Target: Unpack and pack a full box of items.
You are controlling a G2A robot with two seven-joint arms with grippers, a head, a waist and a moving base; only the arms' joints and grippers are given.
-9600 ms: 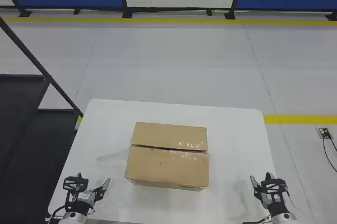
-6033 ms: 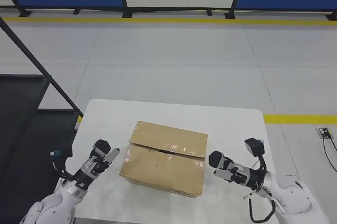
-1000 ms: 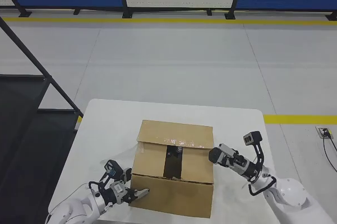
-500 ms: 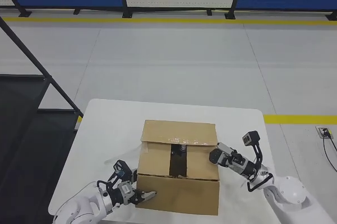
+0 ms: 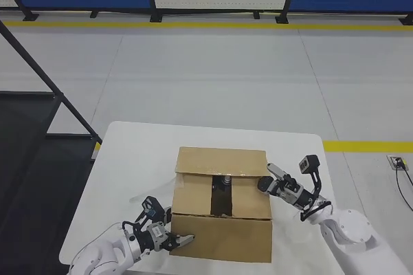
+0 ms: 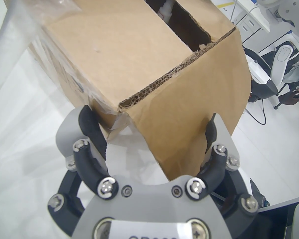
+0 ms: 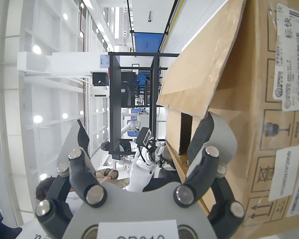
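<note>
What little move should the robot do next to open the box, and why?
Probably the right gripper should tip the flap beside it up and outward. Its open fingers sit at that flap's edge, the box top shows only a narrow gap, and the left gripper, open, straddles the box's near corner.

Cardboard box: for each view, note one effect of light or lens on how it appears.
Top view: the gap between the flaps of the cardboard box lies in deep shadow, hiding most contents. Left wrist view: clear film on the box glares white. Right wrist view: the wide lens bows the shelving behind the box; ceiling lights show as bright spots.
</note>
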